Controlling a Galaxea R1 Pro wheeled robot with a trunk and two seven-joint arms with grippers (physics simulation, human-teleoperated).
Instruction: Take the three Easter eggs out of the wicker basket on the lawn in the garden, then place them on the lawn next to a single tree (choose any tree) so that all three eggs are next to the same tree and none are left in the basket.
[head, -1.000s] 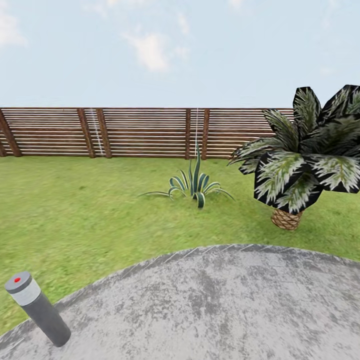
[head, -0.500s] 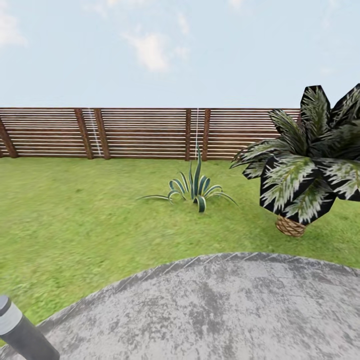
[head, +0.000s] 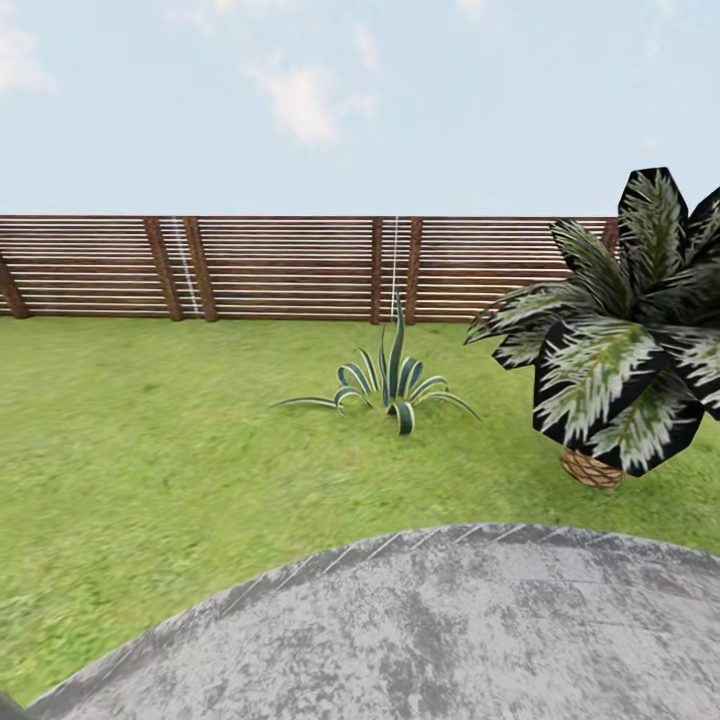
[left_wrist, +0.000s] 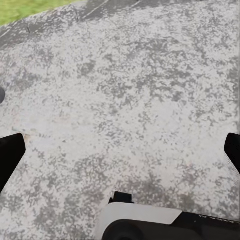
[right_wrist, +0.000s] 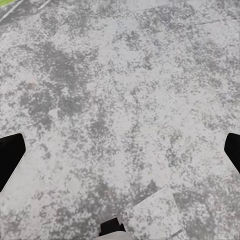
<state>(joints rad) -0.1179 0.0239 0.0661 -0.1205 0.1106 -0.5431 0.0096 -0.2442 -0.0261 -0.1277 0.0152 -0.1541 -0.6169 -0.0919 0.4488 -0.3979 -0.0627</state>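
Grey patio (head: 450, 630) has slid lower, the bollard gone; palm (head: 620, 350) at two o'clock; both jaws spread, empty.

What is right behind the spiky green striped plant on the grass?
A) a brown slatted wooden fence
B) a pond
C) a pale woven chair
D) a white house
A: in the head view the spiky green striped plant grows on the mottled bright green lawn, and the brown slatted wooden fence runs across straight behind it, under the sky.
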